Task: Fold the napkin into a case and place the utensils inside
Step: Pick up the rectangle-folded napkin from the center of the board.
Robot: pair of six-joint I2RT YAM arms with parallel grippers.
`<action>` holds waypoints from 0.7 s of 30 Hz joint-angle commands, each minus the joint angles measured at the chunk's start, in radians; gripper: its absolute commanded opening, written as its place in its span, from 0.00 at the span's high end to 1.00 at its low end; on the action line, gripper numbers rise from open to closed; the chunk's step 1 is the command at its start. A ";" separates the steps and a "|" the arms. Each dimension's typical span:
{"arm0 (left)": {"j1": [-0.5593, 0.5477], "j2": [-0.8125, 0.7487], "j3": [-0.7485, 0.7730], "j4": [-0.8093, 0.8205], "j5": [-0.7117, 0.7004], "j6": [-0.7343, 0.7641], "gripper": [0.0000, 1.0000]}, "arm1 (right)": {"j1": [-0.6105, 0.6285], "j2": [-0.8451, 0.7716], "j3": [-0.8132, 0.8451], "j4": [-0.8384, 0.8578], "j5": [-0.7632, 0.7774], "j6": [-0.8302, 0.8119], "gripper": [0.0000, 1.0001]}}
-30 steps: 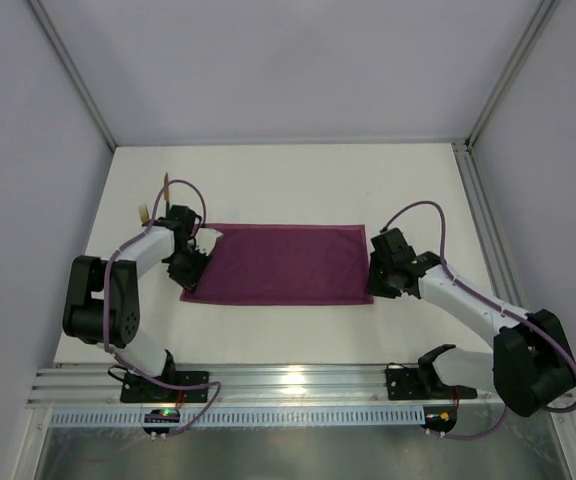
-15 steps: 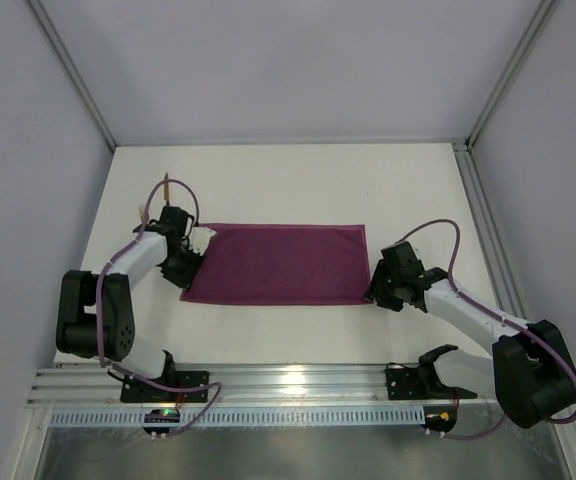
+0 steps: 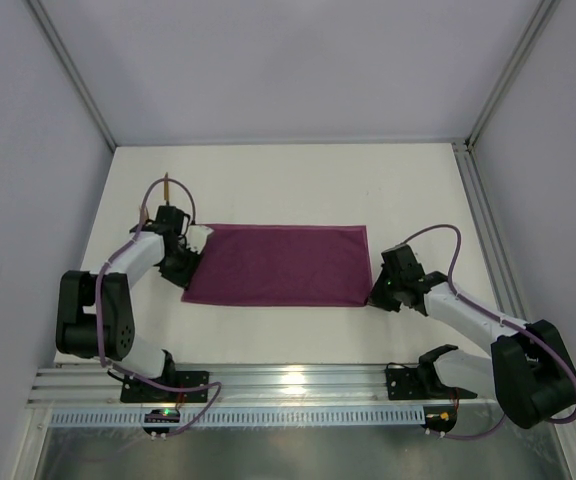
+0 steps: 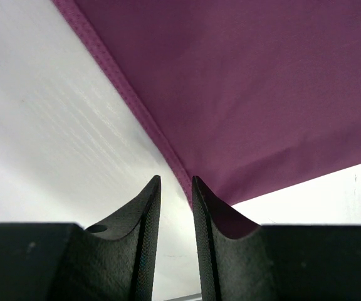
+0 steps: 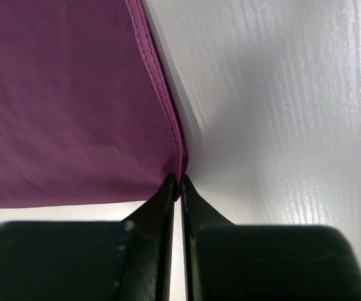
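Readying the fold, right gripper (image 5: 180,182) pinches the napkin (image 5: 74,94) corner, jaws together; left gripper (image 4: 175,182), jaws slightly spread astride the hem, probably must close next.

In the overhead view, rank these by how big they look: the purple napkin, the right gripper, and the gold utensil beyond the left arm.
Largest: napkin.
Next: right gripper.
Smallest: gold utensil, just a thin sliver.

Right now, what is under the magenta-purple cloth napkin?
Only the white tabletop shows around the magenta-purple cloth napkin. Whatever lies beneath it is covered; no bulge shows in its surface.
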 commanded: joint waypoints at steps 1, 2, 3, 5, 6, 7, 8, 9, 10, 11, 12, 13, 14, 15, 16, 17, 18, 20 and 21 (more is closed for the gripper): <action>0.038 -0.006 0.016 0.003 0.079 0.014 0.71 | -0.001 -0.008 0.035 -0.041 0.063 -0.016 0.95; 0.044 -0.007 0.033 -0.003 0.088 0.011 0.71 | -0.001 -0.008 0.046 -0.053 0.081 -0.025 0.96; 0.046 -0.008 0.041 -0.007 0.097 0.008 0.71 | -0.001 -0.010 0.055 -0.084 0.095 -0.043 0.96; 0.049 -0.008 0.061 -0.015 0.123 -0.002 0.70 | -0.002 -0.019 0.092 -0.122 0.126 -0.062 0.96; 0.049 -0.004 0.067 -0.018 0.135 -0.006 0.70 | -0.001 -0.031 0.106 -0.166 0.164 -0.074 0.96; 0.049 -0.001 0.072 -0.023 0.149 -0.007 0.69 | -0.001 -0.036 0.133 -0.186 0.182 -0.101 0.96; 0.049 0.011 0.076 -0.023 0.152 -0.009 0.68 | 0.002 -0.040 0.150 -0.200 0.195 -0.120 0.96; 0.049 0.017 0.082 -0.023 0.155 -0.015 0.68 | 0.008 -0.034 0.167 -0.232 0.227 -0.137 0.96; 0.047 0.026 0.082 -0.017 0.157 -0.018 0.68 | 0.034 -0.009 0.216 -0.249 0.245 -0.164 0.96; 0.049 0.044 0.082 -0.014 0.168 -0.019 0.68 | 0.051 0.013 0.245 -0.262 0.259 -0.175 0.96; 0.047 0.055 0.082 -0.014 0.174 -0.024 0.68 | 0.070 0.041 0.305 -0.283 0.279 -0.184 0.96; 0.047 0.066 0.082 -0.015 0.182 -0.027 0.68 | 0.111 0.100 0.334 -0.289 0.287 -0.192 0.96; 0.049 0.077 0.082 -0.017 0.185 -0.029 0.68 | 0.137 0.131 0.366 -0.289 0.291 -0.207 0.96; 0.049 0.095 0.081 -0.015 0.192 -0.030 0.68 | 0.163 0.165 0.398 -0.291 0.295 -0.214 0.96; 0.049 0.103 0.078 -0.014 0.192 -0.033 0.68 | 0.192 0.200 0.473 -0.297 0.313 -0.221 0.96; 0.049 0.111 0.076 -0.008 0.189 -0.035 0.68 | 0.250 0.278 0.516 -0.299 0.319 -0.240 0.96; 0.049 0.123 0.076 -0.006 0.186 -0.036 0.69 | 0.280 0.321 0.610 -0.311 0.328 -0.249 0.96; 0.049 0.134 0.075 -0.003 0.183 -0.036 0.69 | 0.362 0.457 0.704 -0.312 0.333 -0.272 0.96; 0.050 0.138 0.075 0.002 0.179 -0.038 0.69 | 0.390 0.502 0.748 -0.302 0.324 -0.302 0.96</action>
